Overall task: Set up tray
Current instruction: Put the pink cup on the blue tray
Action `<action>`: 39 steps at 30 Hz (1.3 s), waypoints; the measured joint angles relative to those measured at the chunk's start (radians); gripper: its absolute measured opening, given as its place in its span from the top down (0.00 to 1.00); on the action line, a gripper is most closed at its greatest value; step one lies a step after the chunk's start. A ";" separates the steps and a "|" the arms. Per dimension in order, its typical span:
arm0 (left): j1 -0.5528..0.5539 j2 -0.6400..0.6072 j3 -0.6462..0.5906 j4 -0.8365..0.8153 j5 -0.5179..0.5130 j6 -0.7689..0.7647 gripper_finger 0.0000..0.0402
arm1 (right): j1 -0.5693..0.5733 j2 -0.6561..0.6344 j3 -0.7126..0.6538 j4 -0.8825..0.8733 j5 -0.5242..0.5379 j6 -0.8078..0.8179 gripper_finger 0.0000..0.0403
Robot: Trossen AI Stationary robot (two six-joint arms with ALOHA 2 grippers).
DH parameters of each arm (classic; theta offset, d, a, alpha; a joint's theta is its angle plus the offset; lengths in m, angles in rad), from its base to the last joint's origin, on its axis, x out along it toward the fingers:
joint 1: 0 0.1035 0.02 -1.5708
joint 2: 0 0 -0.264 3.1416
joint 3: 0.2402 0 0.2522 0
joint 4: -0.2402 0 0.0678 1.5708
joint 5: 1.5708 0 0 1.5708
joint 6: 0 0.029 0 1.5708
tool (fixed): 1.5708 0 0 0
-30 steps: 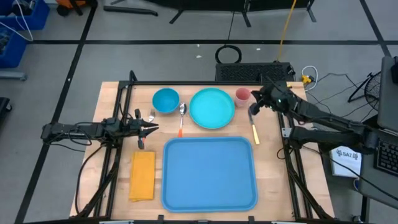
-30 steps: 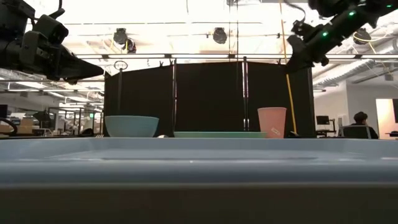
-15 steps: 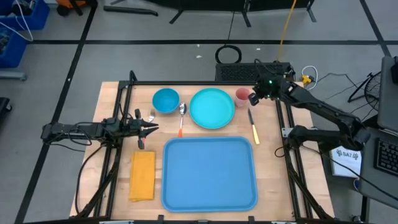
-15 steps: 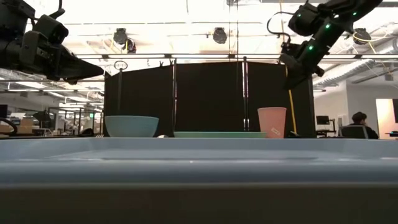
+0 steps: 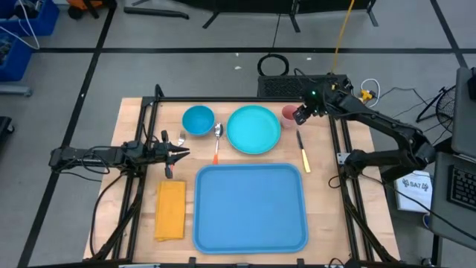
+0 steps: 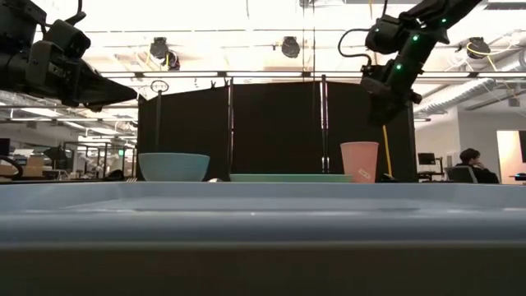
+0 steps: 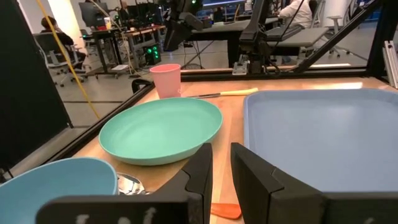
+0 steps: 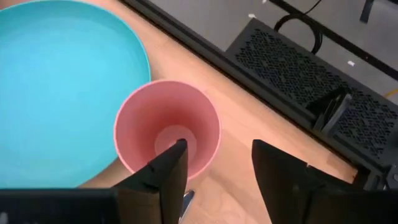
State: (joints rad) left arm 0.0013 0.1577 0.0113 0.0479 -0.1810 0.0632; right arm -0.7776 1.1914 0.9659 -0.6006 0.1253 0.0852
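We are seeing the tray (image 5: 251, 208) lying lower centre, long axis left-right. Right gripper (image 5: 298, 117) is hovering open above the pink cup (image 5: 289, 113); left gripper (image 5: 181, 153) nearly closed, empty.

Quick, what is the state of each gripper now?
Left gripper: jaws nearly closed, holding nothing.
Right gripper: open above the pink cup, holding nothing.
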 joint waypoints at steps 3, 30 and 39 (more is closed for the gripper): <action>0.000 0.000 0.000 0.000 0.000 -0.002 0.84 | 0.000 0.040 0.035 -0.026 0.000 0.000 0.59; 0.000 0.000 0.000 -0.003 0.026 -0.012 0.84 | -0.034 0.226 0.120 -0.099 -0.020 -0.030 0.59; 0.000 0.000 0.000 -0.006 0.026 -0.012 0.84 | -0.034 0.295 0.119 -0.094 -0.051 -0.029 0.60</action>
State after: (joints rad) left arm 0.0017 0.1581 0.0113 0.0414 -0.1547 0.0513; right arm -0.8112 1.4859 1.0851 -0.6950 0.0746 0.0559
